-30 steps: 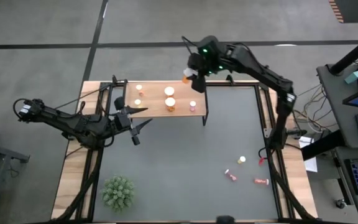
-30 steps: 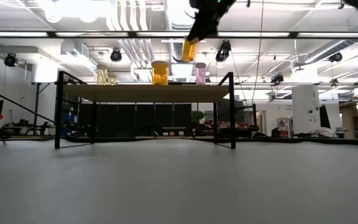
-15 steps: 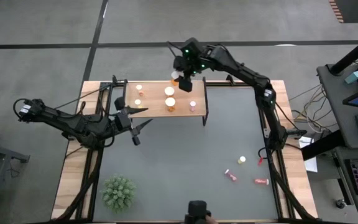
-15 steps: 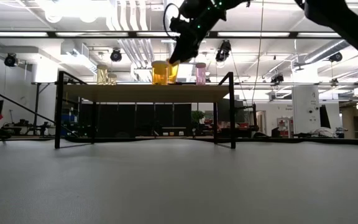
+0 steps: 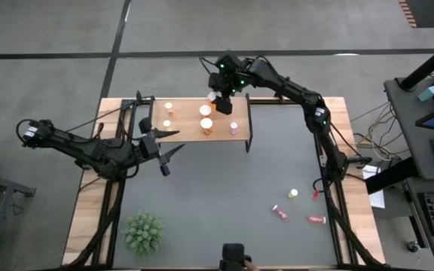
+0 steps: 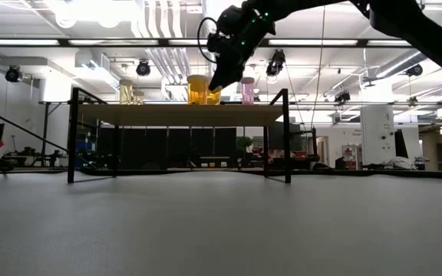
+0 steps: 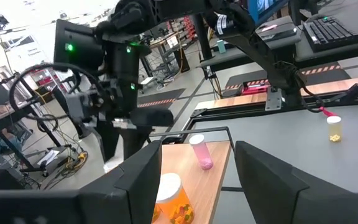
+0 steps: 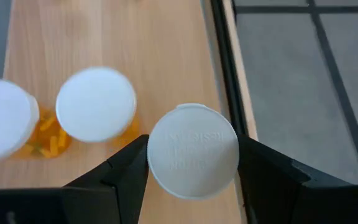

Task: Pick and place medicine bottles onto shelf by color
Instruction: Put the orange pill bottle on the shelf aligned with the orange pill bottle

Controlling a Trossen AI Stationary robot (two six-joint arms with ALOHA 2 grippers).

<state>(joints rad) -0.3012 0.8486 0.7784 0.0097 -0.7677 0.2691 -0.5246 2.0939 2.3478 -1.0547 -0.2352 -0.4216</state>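
The wooden shelf (image 5: 188,132) stands at the table's far side and carries two small yellow bottles (image 5: 169,106), two orange bottles (image 5: 206,111) and a pink one (image 5: 233,127). My right gripper (image 5: 219,101) is over the shelf's far edge, shut on an orange, white-capped bottle (image 6: 214,95) beside the two orange ones (image 8: 95,104). My left gripper (image 5: 169,154) is open and empty in front of the shelf's left end; its wrist view shows the shelf (image 7: 219,163). My right gripper pinches the bottle between its two fingers at the sides of its white cap (image 8: 193,151). The fingers come from above, pointing down. The bottle stays upright next to the orange bottles; I cannot tell whether its base touches the shelf.
A yellow bottle (image 5: 293,193) and pink bottles (image 5: 279,212), (image 5: 316,220) lie on the grey table at the near right. A green spiky plant (image 5: 143,232) stands at the near left. The shelf's black legs (image 6: 285,136) rise from the table.
My right gripper has carried the orange bottle toward the table's left edge and down, from above the shelf's right part to beside the orange bottles at shelf height. It has stayed shut on the bottle.
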